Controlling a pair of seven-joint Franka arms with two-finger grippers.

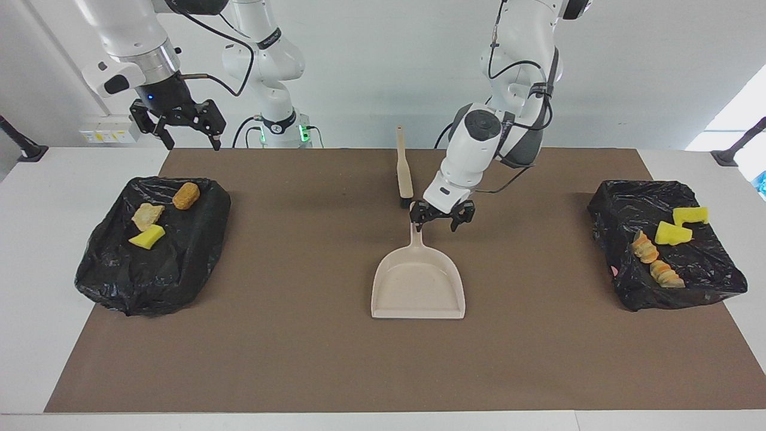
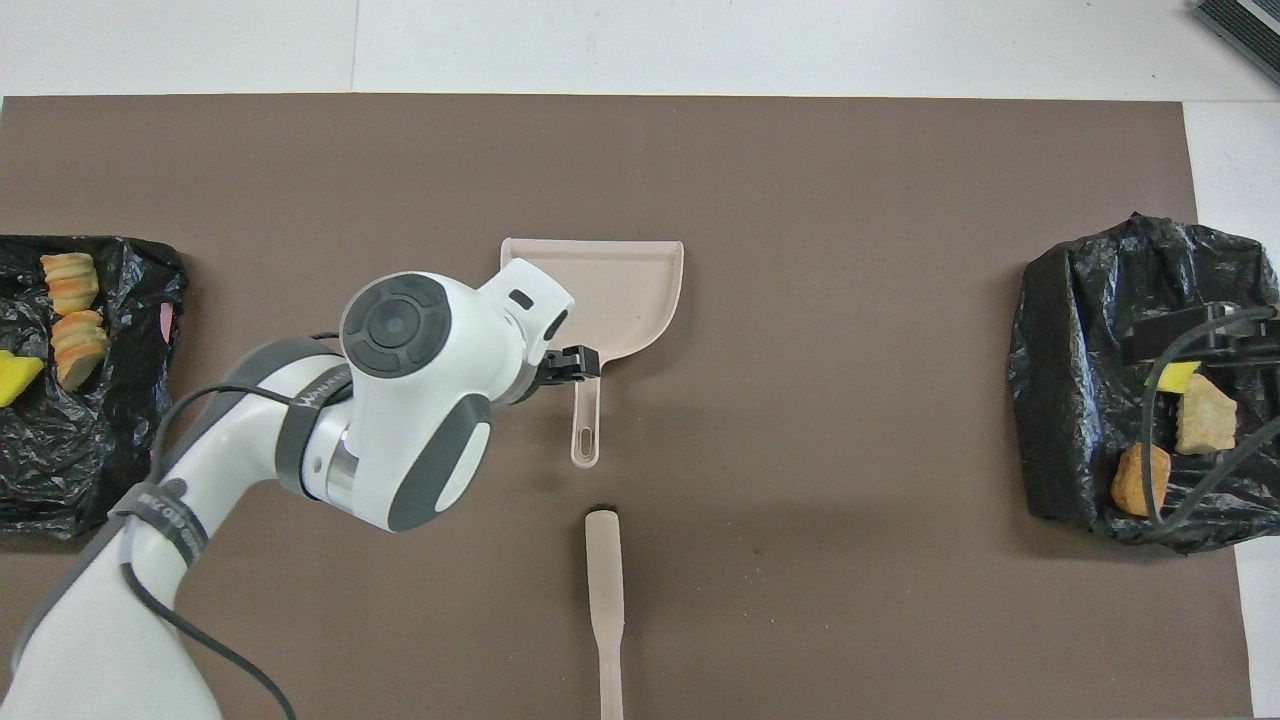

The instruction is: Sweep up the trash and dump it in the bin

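The beige dustpan (image 1: 418, 290) lies flat on the brown mat (image 1: 299, 335), its handle (image 2: 585, 430) pointing toward the robots. My left gripper (image 1: 435, 224) hovers open over the handle's base, holding nothing; one finger (image 2: 578, 362) shows beside the wrist in the overhead view. The brush (image 1: 404, 173) lies on the mat nearer to the robots than the dustpan. The trash sits in two black-lined bins: three pieces, among them an orange-brown lump (image 1: 186, 195), in the bin (image 1: 152, 263) at the right arm's end, and several in the bin (image 1: 688, 281) at the left arm's end. My right gripper (image 1: 192, 140) waits open above the first bin.
The mat covers most of the white table (image 1: 36, 239). The bins stand at the mat's two ends, with the dustpan and brush (image 2: 604, 590) in the middle. Cables hang from the right arm over its bin (image 2: 1080, 400).
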